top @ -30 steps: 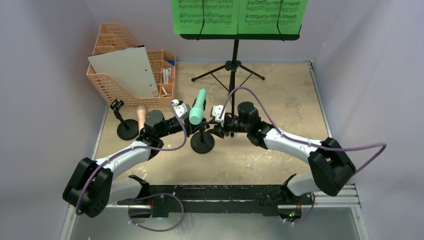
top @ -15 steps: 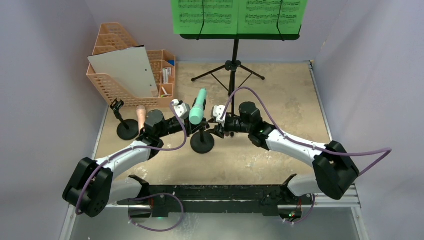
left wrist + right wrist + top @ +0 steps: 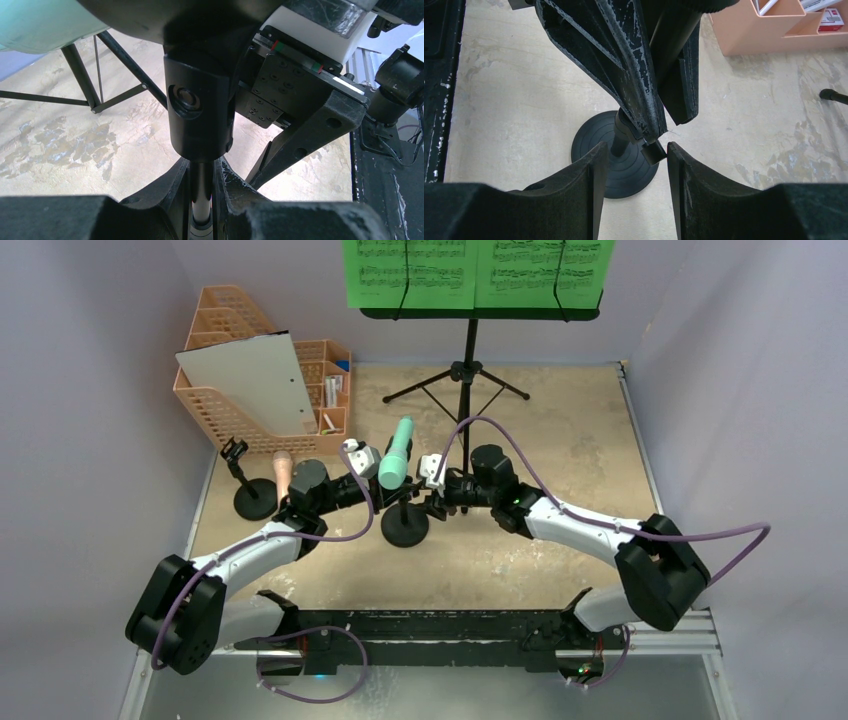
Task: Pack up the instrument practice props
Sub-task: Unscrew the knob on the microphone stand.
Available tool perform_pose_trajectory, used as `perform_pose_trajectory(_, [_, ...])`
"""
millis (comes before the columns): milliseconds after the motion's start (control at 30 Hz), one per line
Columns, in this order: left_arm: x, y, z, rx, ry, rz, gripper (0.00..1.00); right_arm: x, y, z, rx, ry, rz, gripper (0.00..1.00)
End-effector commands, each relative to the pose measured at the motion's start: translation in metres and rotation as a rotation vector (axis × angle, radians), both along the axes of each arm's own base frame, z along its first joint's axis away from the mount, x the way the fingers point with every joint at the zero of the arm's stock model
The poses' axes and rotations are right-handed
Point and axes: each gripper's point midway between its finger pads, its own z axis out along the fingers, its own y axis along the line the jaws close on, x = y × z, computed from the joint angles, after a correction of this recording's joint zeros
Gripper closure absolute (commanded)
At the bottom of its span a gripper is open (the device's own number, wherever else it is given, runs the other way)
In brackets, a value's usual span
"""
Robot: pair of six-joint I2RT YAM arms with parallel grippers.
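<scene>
Mid-table, nearest: a round-based holder (image 3: 596, 132) stands upright with the mint microphone (image 3: 397, 452) clipped in its top, tilted. The left gripper (image 3: 202, 170) is clamped on the holder's thin stem, below the clip. The right gripper (image 3: 636, 150) is about half open, fingers either side of that stem and the left fingertips.

Left of this: second holder (image 3: 255, 500), with the pink microphone (image 3: 283, 470) just beside it, lower end hidden by the left arm.

Back left: orange mesh organizer (image 3: 225, 410), grey-white board (image 3: 250, 380) leaning on it.

Far edge: music stand (image 3: 466, 370) on tripod legs, two green pages (image 3: 410, 270) side by side on its desk.
</scene>
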Motion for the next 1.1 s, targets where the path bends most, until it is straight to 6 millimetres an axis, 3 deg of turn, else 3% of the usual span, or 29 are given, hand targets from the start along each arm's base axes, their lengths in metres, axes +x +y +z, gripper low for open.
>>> perform_pose_trajectory(0, [-0.003,-0.005,0.017,-0.031,-0.025,-0.038,1.00,0.001,0.007,0.027,0.043,-0.053,0.017,0.51])
perform_pose_trajectory(367, [-0.003,-0.005,0.017,-0.031,-0.025,-0.036,1.00,-0.005,0.002,0.031,0.047,-0.055,0.006,0.52])
perform_pose_trajectory(1067, [-0.002,-0.005,0.017,-0.030,-0.026,-0.030,1.00,-0.015,-0.002,0.003,0.007,0.023,-0.007,0.57])
